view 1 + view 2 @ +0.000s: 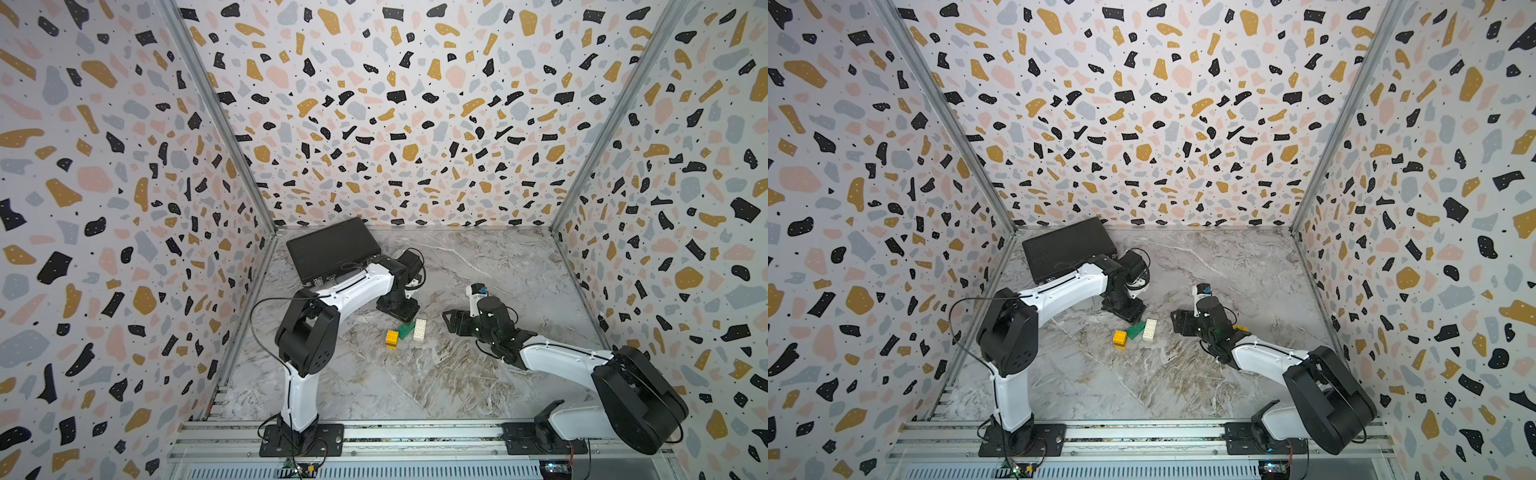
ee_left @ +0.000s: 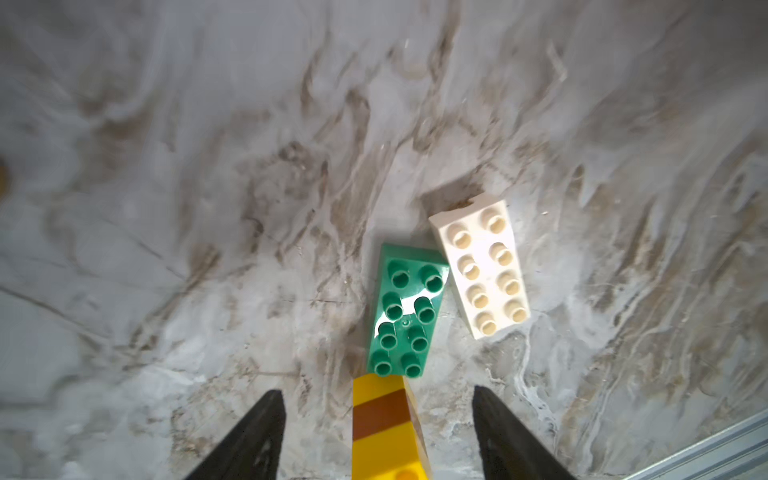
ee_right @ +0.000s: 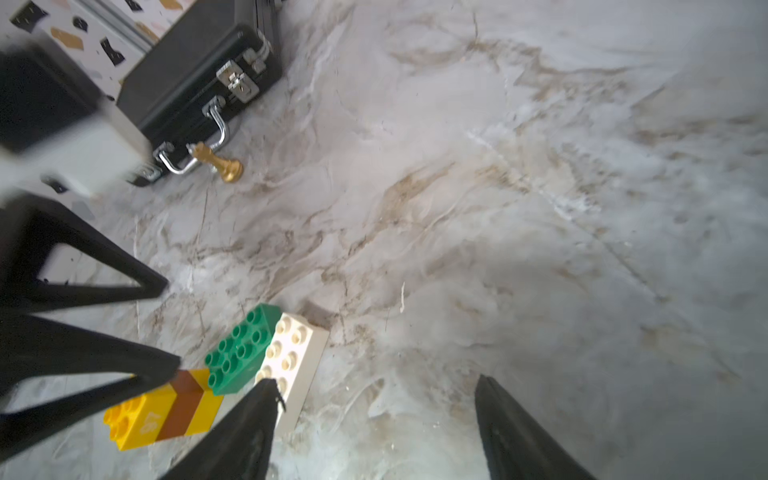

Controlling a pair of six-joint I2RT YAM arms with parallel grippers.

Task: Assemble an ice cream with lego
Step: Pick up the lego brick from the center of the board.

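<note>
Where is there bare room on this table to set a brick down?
Free: the near strip of table along the front rail, and the far right stretch beyond the right claw. Crowded: the middle, where the stick, green brick and white brick lie by the left claw, and the far left corner by the case.

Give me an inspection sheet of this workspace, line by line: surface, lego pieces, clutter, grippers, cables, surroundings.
Surface: marble-patterned table, no damage seen.
Job's things: green brick and white brick studs up, side by side; yellow-brown-yellow stick standing upright by the green brick, not joined to it.
Clutter: black briefcase, closed, at the back; gold chess piece beside its handle.
Grippers: left gripper open, fingers in the air behind the stick; right gripper open, empty, near the white brick.
Cables: black cable loops off the left arm, clear of the bricks.
Surroundings: terrazzo-patterned walls; metal rail in front.
</note>
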